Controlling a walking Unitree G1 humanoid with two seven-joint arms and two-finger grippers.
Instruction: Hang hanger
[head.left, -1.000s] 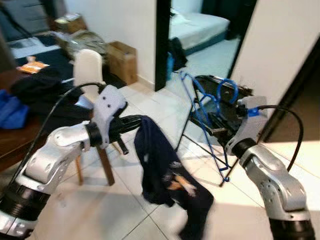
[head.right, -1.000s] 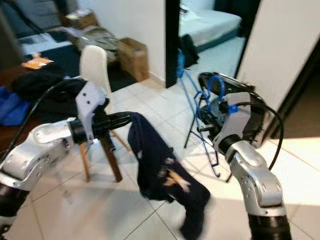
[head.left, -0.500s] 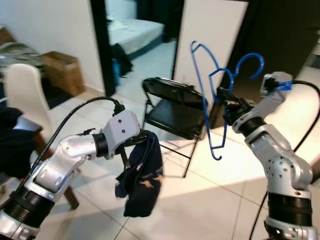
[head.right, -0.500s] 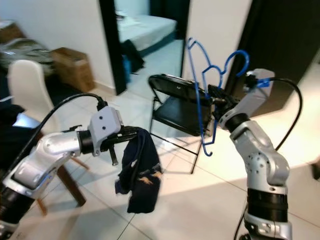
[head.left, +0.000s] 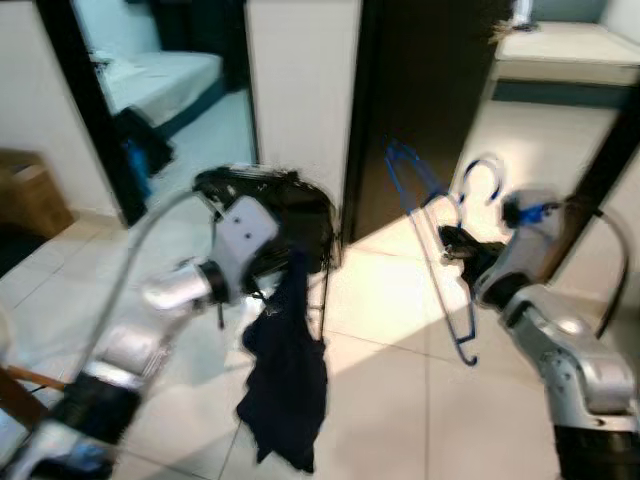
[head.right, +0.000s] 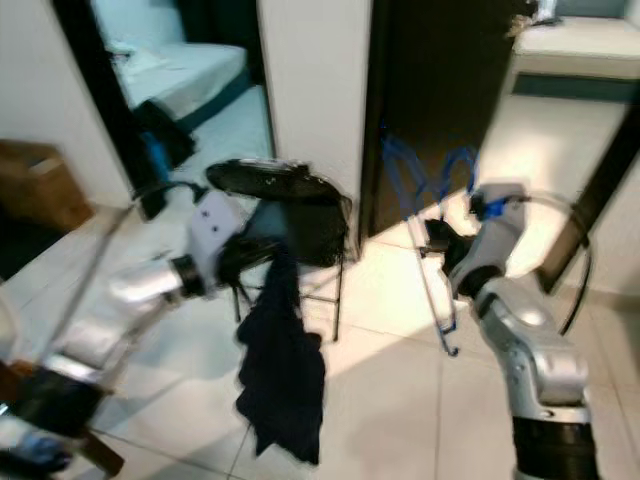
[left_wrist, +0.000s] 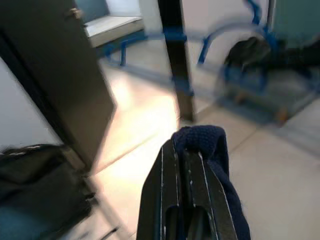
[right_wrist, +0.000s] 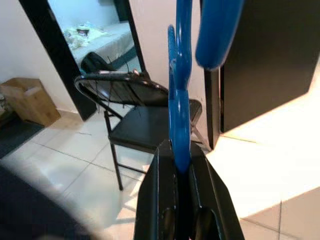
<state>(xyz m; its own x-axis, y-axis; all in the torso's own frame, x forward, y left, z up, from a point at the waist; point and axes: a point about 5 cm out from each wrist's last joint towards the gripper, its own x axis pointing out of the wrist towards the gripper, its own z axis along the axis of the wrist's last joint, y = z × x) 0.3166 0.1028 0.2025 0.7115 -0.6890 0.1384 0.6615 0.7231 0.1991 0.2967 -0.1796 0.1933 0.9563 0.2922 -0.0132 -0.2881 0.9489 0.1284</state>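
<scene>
Two loads are carried at once: a blue hanger (head.left: 440, 250) is pinched upright by the right gripper (right_wrist: 181, 165), hook uppermost, presumably so it can be slipped over a rail, while a dark navy garment (head.left: 285, 390) is clamped by the left gripper (left_wrist: 186, 160) and left dangling clear of the tiled floor (head.left: 390, 400). A black folding chair (head.right: 290, 215) is partly hidden behind the garment. No rail can be made out, and the head views are blurred
</scene>
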